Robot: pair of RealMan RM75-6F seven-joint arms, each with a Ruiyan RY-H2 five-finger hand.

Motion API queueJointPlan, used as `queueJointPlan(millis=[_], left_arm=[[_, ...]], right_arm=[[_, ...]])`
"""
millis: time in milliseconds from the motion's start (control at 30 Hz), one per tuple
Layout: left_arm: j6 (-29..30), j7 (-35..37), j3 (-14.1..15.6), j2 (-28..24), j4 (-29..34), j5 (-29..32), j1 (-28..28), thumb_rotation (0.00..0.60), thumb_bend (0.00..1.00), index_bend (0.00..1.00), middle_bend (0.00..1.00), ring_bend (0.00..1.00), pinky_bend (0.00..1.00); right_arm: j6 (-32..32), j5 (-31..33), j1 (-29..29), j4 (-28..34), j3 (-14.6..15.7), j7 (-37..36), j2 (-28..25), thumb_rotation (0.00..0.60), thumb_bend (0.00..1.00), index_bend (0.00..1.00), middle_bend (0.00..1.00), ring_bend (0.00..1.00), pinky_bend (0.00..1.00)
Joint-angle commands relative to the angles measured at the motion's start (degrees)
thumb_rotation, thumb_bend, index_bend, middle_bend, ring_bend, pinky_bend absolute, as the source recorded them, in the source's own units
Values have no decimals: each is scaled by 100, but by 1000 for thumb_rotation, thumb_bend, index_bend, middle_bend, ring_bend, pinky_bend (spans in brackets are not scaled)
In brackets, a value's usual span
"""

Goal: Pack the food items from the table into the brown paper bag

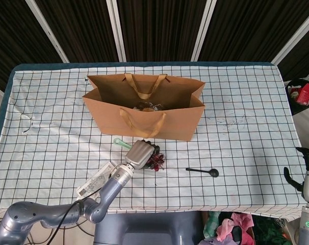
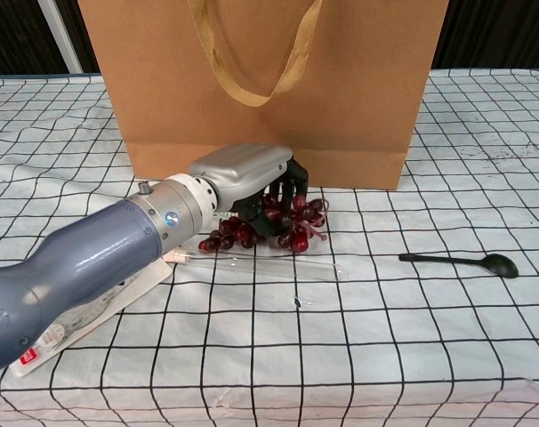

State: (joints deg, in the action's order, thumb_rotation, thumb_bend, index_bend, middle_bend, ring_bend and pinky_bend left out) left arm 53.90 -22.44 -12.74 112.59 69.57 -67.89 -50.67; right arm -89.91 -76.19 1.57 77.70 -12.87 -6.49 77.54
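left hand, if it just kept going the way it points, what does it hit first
Most likely the front wall of the brown paper bag, right behind the grapes that the left hand grips; depth is hard to judge.
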Motion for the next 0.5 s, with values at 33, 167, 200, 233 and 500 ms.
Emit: queueJointPlan(millis=[33, 167, 200, 233, 500], left_arm=[[116, 149, -16, 36, -61, -135, 4, 600, 406, 574, 604, 467, 531], [259, 388, -33, 32, -124, -319, 25, 600, 406, 606, 640, 488, 546], [239, 376, -36, 5, -97, -302, 28, 600, 406, 607, 641, 488, 546], [212, 345, -41, -37, -41, -276, 30, 600, 406, 607, 641, 489, 546], [272, -5, -85, -442, 581, -260, 48, 600, 406, 607, 642, 489, 546]], right_arm=[[-3, 1, 0, 1, -2, 1, 2, 600, 273, 250, 221, 307, 300], [-4, 13, -5, 6, -12, -14, -5, 600, 273, 250, 221, 307, 300], [-1, 18, -4, 5, -15, -15, -6, 600, 273, 250, 221, 307, 300], [4, 23, -4, 6, -16, -16, -4, 600, 272, 250, 221, 307, 300], [5, 23, -3, 12, -13, 9, 0, 600, 273, 250, 221, 308, 300]])
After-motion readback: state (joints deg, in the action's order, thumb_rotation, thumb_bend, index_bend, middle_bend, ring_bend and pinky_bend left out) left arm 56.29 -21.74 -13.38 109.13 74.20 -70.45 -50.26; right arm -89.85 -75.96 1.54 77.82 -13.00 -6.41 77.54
